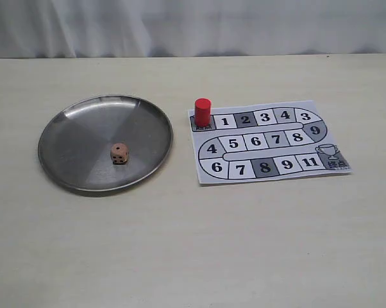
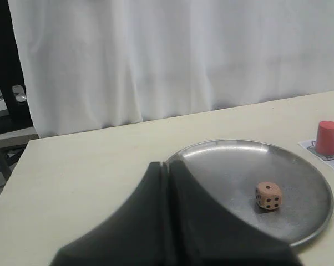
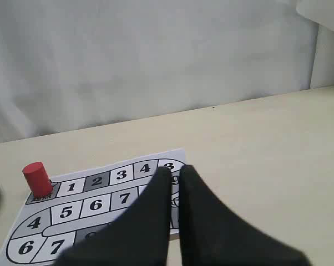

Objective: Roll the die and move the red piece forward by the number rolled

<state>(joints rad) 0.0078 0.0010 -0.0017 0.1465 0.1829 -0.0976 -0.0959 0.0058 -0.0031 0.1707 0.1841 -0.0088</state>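
The die, a small tan cube with dark pips, lies near the middle of a round metal plate; its upper face shows one pip. The red piece, a plain red peg, stands upright on the grey start square beside square 1 of the paper board. Neither gripper appears in the exterior view. In the left wrist view my left gripper is shut and empty, short of the die, the plate and the red piece. My right gripper is shut and empty above the board, away from the red piece.
The board's numbered track winds from the start square to a trophy square at its lower right. Bare beige tabletop lies in front of plate and board. A white curtain hangs behind the table's far edge.
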